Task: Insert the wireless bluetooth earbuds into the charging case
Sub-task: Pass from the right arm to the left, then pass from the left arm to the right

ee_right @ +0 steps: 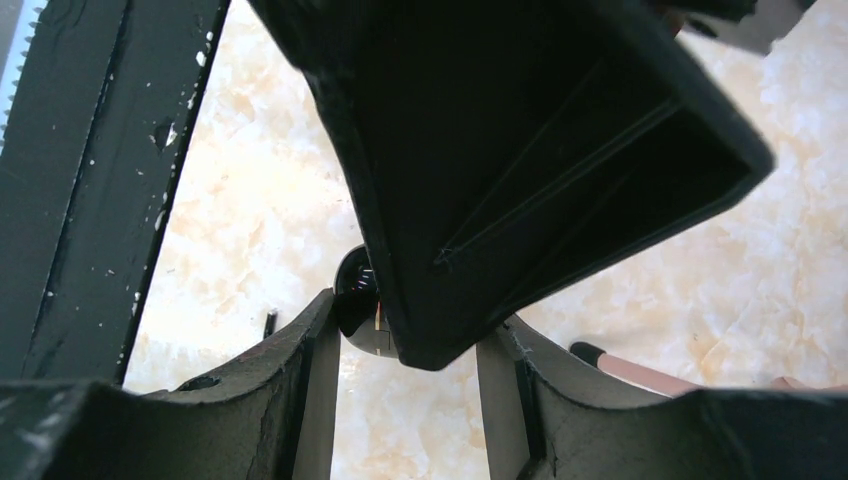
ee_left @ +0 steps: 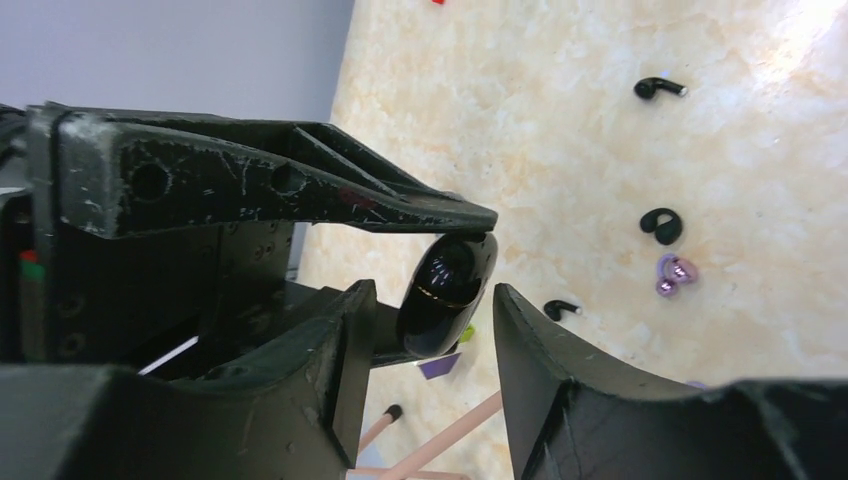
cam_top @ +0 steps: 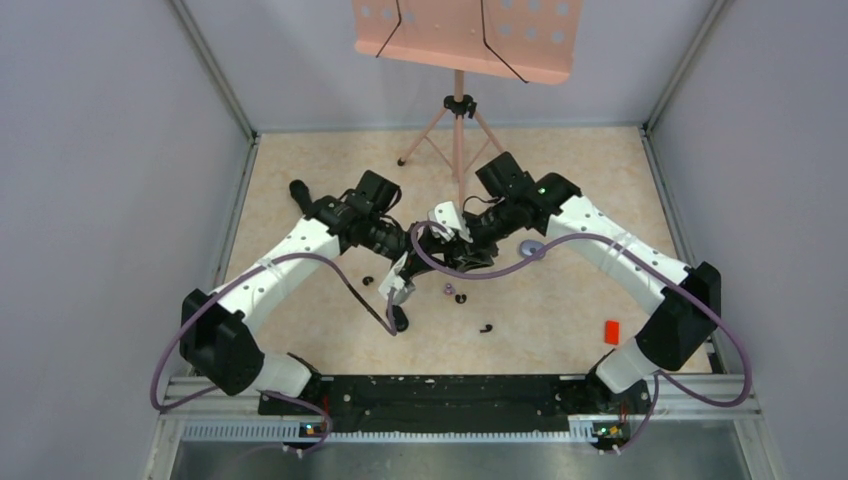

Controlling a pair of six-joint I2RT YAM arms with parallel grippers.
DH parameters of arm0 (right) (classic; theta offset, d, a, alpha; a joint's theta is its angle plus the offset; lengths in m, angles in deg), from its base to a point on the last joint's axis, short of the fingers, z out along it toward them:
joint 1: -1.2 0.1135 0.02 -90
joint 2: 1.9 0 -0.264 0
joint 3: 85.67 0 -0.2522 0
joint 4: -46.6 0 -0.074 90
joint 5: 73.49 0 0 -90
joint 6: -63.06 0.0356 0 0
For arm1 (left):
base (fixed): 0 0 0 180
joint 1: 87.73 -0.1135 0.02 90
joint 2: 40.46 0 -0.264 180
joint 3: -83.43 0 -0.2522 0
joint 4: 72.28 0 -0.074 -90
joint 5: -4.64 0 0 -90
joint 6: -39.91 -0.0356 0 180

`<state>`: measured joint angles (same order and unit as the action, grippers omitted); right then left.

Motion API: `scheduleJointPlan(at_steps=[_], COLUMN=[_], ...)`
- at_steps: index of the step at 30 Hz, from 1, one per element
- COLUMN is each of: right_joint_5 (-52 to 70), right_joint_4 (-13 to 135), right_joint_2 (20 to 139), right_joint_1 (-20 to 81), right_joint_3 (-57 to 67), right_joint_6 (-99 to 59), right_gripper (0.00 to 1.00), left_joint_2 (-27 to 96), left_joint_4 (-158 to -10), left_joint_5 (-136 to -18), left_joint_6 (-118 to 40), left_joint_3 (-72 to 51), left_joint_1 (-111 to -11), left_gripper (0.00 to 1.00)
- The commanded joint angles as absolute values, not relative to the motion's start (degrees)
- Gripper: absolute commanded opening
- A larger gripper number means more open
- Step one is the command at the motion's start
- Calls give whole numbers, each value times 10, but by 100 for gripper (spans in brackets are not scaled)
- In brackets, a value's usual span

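A glossy black charging case (ee_left: 447,292) hangs above the table between both grippers. My right gripper (ee_right: 415,320) appears shut on it. In the left wrist view, one right finger (ee_left: 300,190) presses the case from above and the other lies beneath it. My left gripper (ee_left: 435,290) is open around the case, one finger touching its side, with a gap on the other side. The case (ee_right: 358,305) is mostly hidden in the right wrist view. On the table lie black earbuds (ee_left: 660,88) (ee_left: 662,225) (ee_left: 562,308) and a purple earbud (ee_left: 672,275). The grippers (cam_top: 415,250) (cam_top: 455,240) meet mid-table.
A pink music stand (cam_top: 460,40) stands at the back, its legs (cam_top: 458,130) on the table. A red piece (cam_top: 611,331) lies right, a purple disc (cam_top: 532,248) under the right arm, a black object (cam_top: 298,188) at the far left. A green-and-purple block (ee_left: 445,362) shows behind the case.
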<state>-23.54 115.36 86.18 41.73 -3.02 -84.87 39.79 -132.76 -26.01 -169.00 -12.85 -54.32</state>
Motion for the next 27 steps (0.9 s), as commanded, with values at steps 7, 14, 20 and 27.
scheduleJointPlan(at_steps=[7, 14, 20, 27], right_joint_5=[-236, -188, -187, -187], right_joint_4=[1145, 1091, 1041, 1097], right_joint_2=[858, 798, 724, 758], right_joint_1=[427, 404, 365, 366], right_joint_3=[-59, -58, -50, -103], right_joint_6=[-844, -743, -634, -623], right_gripper=[20, 69, 78, 60], left_joint_2=[440, 351, 251, 251], left_joint_4=[-1422, -1160, -769, -840], left_joint_5=[-262, -278, -374, -436], left_joint_6=[-1944, -1691, -1151, -776], left_joint_3=[-85, -209, -355, -265], left_joint_1=[-539, -541, -537, -536], left_gripper=[10, 0, 0, 0])
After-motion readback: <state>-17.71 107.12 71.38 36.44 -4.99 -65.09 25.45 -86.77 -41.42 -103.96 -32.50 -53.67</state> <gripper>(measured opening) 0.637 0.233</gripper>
